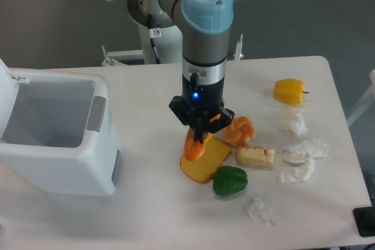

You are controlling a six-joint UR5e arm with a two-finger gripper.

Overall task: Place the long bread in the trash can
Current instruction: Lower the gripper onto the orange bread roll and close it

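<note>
The long bread [193, 147] is an orange-golden loaf, tilted steeply under my gripper [201, 133]. Its lower end hangs over or touches the toast slice; I cannot tell which. The black fingers are shut on the loaf's upper part, and a bit of orange shows at their right side. The trash can [58, 168] is a boxy white bin at the left of the table. Its lid is swung open and its grey handle panel faces me. The part of its inside that shows holds nothing. The gripper is about a bin's width to the right of it.
Just below the gripper lies a flat orange-yellow toast slice [208, 159], with a knotted bun [240, 131] to its right. A green pepper [229, 181], a pale corn piece [255, 156], a yellow pepper [289, 91] and crumpled white papers [303, 150] fill the right half.
</note>
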